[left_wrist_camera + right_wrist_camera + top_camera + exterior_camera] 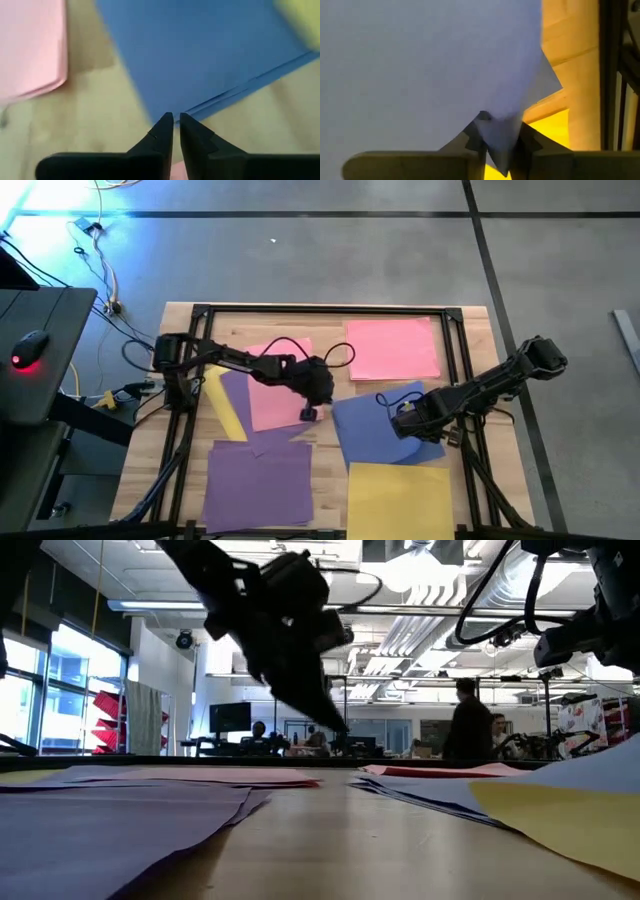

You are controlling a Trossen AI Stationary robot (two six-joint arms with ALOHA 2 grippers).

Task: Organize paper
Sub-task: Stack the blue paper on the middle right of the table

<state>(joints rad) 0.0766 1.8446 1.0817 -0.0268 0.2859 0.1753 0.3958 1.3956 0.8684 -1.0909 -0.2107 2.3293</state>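
On the desk (470, 330) we see paper spread out: purple sheets (260, 480), pink stack (392, 348), yellow sheet (400, 500). Right pincer (502, 150) pinches the blue sheet's (365, 430) lifted corner. Left pincer (176, 131), pressed together, hovers by the pink sheet (275, 395).

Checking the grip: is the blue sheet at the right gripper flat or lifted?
Lifted: the blue sheet curls up between the right gripper fingers.
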